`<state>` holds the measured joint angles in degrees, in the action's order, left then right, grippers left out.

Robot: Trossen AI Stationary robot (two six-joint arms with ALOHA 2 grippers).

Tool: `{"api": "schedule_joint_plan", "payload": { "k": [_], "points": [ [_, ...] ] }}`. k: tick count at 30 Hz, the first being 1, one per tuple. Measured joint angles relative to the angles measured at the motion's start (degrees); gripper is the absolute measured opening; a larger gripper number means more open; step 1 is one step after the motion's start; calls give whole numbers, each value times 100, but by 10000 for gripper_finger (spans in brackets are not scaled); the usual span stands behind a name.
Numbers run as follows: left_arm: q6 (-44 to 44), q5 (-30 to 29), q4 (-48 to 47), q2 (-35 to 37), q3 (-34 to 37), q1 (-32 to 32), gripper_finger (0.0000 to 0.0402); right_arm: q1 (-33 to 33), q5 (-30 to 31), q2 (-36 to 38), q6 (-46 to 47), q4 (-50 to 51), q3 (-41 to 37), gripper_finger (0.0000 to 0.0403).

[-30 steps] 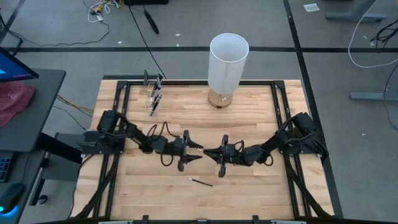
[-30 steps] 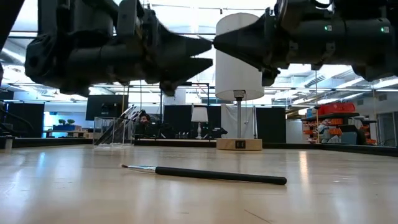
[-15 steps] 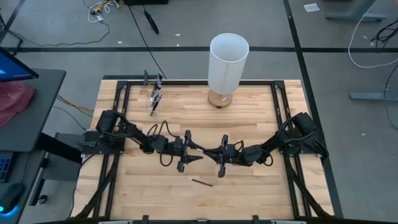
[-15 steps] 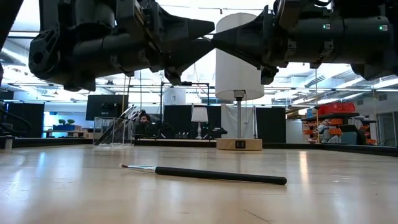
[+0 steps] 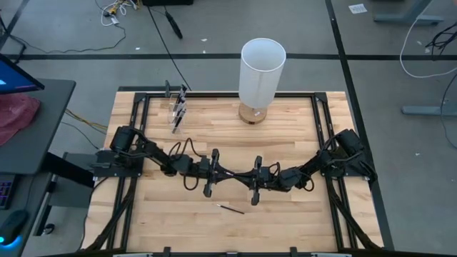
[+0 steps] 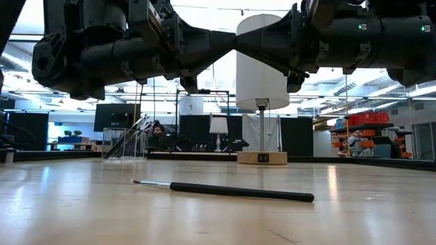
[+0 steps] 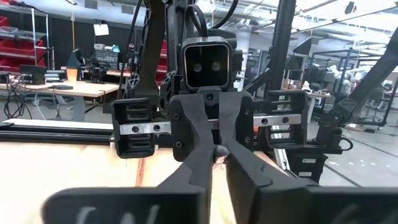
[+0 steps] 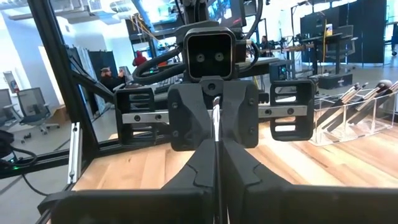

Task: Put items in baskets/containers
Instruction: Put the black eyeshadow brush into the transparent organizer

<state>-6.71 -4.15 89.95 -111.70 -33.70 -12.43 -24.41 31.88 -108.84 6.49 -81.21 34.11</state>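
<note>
My two grippers meet tip to tip above the table's middle, the left gripper (image 5: 227, 174) coming from the left and the right gripper (image 5: 240, 175) from the right. Both are shut on one thin brush (image 8: 216, 115) that runs between them; it shows as a pale line. A second dark-handled brush (image 5: 230, 208) lies flat on the table nearer the front edge, below the grippers (image 6: 225, 191). The clear container (image 5: 177, 111) stands at the far left with several brushes leaning in it. My left gripper pinches one end of the brush (image 8: 216, 107) between its two fingers, level, from the table's left, along the brush. The brush is clear of the table. My right gripper pinches the other end (image 8: 217, 155) between its two fingers, level, from the table's right, along the brush.
A white-shaded lamp (image 5: 260, 75) stands on a wooden base at the far middle of the table. A black frame (image 5: 143, 107) runs around the table's edges. Bare wood lies at the front and to the right of the lamp.
My left gripper has moved toward the right gripper and up a little, and its fingers, spread apart a second ago, have shut at the right gripper's tip. The right gripper has kept still. The brush on the table has not moved.
</note>
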Motion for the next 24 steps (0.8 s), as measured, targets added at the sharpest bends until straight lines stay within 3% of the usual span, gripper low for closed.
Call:
{"api": "schedule_joint_plan", "payload": {
  "k": [3, 8, 16, 20, 24],
  "points": [
    [75, 146, -8, 0, 1, 2, 15, -33, 17, 7, 22, 61, 0, 9],
    [93, 211, -44, -2, 1, 0, 14, -50, -2, 17, 335, 298, 1, 31],
    [-191, 89, -37, 151, 283, 14, 14, -76, -54, 550, 1083, 862, -695, 125],
    [-193, -363, -395, 776, 825, -1, 14, -78, 7, 1164, 1486, 1444, -1147, 162],
    [-169, -1264, -1422, 2050, 1379, 96, 14, -78, 376, 1435, 1782, 1977, -1306, 177]
  ]
}}
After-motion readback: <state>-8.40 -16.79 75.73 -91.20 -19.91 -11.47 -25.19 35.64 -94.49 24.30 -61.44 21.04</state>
